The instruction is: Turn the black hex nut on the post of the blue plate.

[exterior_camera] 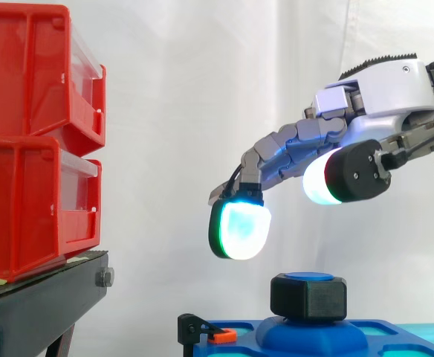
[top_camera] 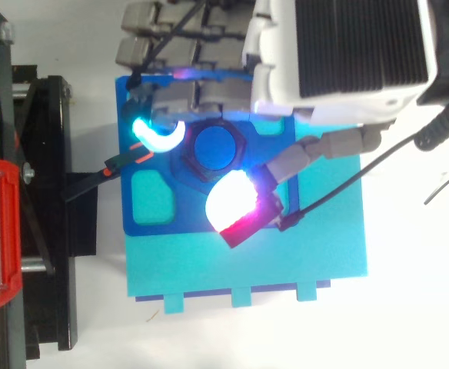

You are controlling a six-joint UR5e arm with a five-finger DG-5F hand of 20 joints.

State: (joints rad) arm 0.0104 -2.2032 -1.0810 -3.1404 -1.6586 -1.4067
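Observation:
The black hex nut (exterior_camera: 308, 296) sits on the blue post (exterior_camera: 310, 277) of the blue plate (exterior_camera: 395, 335) at the bottom of the side view. My hand (exterior_camera: 380, 97) reaches in from the right and hovers above the nut without touching it. Its fingers are stretched out and relaxed, open, with nothing held. One glowing fingertip (exterior_camera: 241, 229) hangs above and to the left of the nut, and a thumb pad (exterior_camera: 321, 182) hangs above it. From above, the hand (top_camera: 340, 54) covers the plate's far side, and its glowing pads flank the nut (top_camera: 196, 171).
The blue plate (top_camera: 151, 219) lies on a larger cyan base (top_camera: 286, 261). A black clamp with an orange tip (exterior_camera: 209, 333) sits at the plate's left edge. Two stacked red bins (exterior_camera: 31, 141) stand on a black stand (exterior_camera: 46, 297) at the left.

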